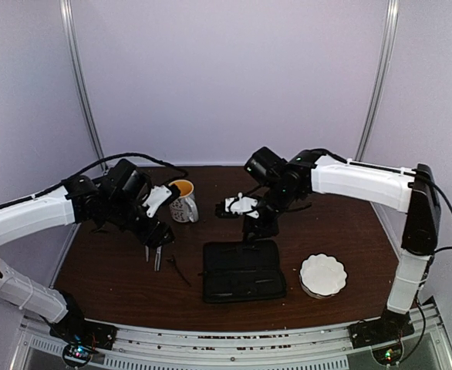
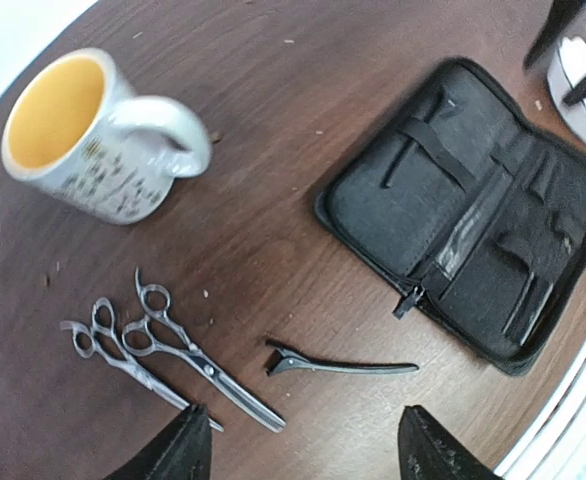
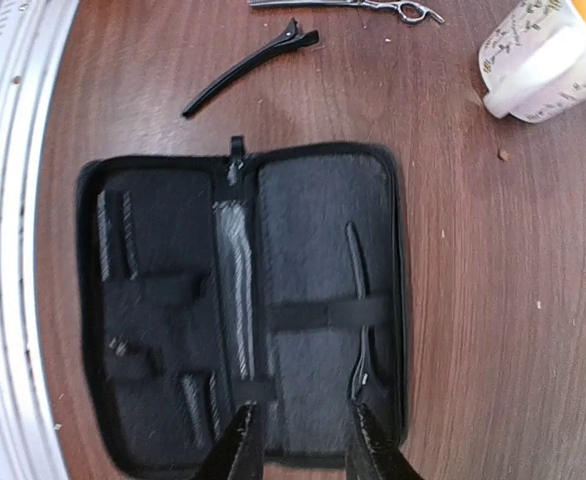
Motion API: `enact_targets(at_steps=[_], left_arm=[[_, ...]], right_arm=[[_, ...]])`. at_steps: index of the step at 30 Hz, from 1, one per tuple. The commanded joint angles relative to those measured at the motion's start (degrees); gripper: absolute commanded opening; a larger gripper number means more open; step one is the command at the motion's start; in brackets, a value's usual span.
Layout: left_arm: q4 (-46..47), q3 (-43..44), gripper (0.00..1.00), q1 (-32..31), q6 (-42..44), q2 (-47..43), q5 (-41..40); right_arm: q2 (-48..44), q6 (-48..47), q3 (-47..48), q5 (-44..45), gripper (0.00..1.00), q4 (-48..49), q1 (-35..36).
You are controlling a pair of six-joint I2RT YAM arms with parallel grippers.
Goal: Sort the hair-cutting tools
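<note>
Scissors [image 1: 157, 262] lie left of the open black case [image 1: 243, 271]; white dish [image 1: 322, 275] right, mug [image 1: 183, 202] behind.

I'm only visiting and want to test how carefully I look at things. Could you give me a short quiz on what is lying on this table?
1. True or false: both scissors lie on the table, outside the open black case.
2. The inside of the mug is: A) yellow, B) blue, C) black.
3. Fill in the gap: the loose black clip lies between the scissors and the ____.

Key: 1 true; 2 A; 3 case.
</note>
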Motion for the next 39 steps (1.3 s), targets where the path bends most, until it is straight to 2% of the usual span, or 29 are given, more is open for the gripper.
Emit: enact_targets(at_steps=[1, 4, 10, 15, 17, 25, 33, 39], left_arm=[[-3.92, 3.66, 0.66, 0.19, 20.53, 4.38, 4.96], [-5.04, 2.41, 0.67, -0.10, 29.24, 6.10, 6.19], [-5.59, 1.99, 0.68, -0.71, 36.82, 12.06, 4.00], [-4.71, 4.59, 0.56, -2.77, 40.27, 20.52, -1.10], [-4.72, 5.62, 0.55, -4.08, 41.28, 23.50, -2.41], [-1.58, 6.61, 0.51, -6.59, 44.90, 28.51, -6.52], [-1.83, 6.96, 0.33, -6.68, 45.54, 31.02, -7.00], [-2.37, 7.29, 0.26, -6.68, 44.55, 31.63, -5.66]], right_arm=[[-8.82, -0.82, -8.37, -4.72, 0.30, -0.17, -1.32], [-14.21, -0.96, -13.46, -6.65, 0.31, -0.48, -3.25], [-22.06, 1.22, -20.34, -10.78, 0.32, 1.14, -6.56], [-26.57, 3.08, -28.01, -12.88, 0.32, 7.11, -7.72], [-27.13, 2.98, -29.68, -13.29, 0.33, 7.80, -7.87], [-27.03, 2.56, -30.27, -15.24, 0.33, 7.95, -9.71], [-26.28, 2.51, -30.44, -15.24, 0.33, 8.22, -11.01], [-25.43, 2.49, -30.09, -15.33, 0.33, 8.04, -11.36]])
